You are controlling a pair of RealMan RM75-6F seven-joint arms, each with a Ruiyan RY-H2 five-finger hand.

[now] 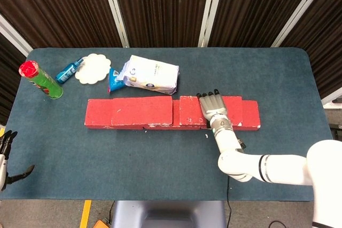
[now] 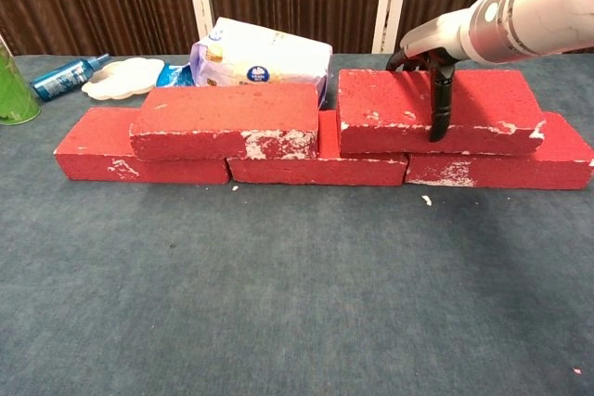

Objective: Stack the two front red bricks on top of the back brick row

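Note:
Three red bricks form the back row [image 2: 320, 162] across the table. A red brick [image 2: 223, 118] lies on top of it at the left [image 1: 141, 110]. A second red brick [image 2: 390, 113] lies on top at the right [image 1: 188, 111], spanning the middle and right lower bricks. My right hand [image 1: 212, 109] grips this second brick from above, fingers over its top and thumb [image 2: 436, 104] down its front face. A small gap separates the two upper bricks. My left hand [image 1: 5, 156] shows only at the lower left edge of the head view, off the table, fingers apart and holding nothing.
Behind the bricks lie a white packet [image 1: 149, 74], a small blue packet [image 1: 113, 80], a white scalloped dish [image 1: 92, 69] and a blue bottle [image 1: 69, 70]. A green can [image 1: 43, 81] with a red cap lies at the far left. Bare blue cloth [image 2: 297, 303] stretches in front of the row.

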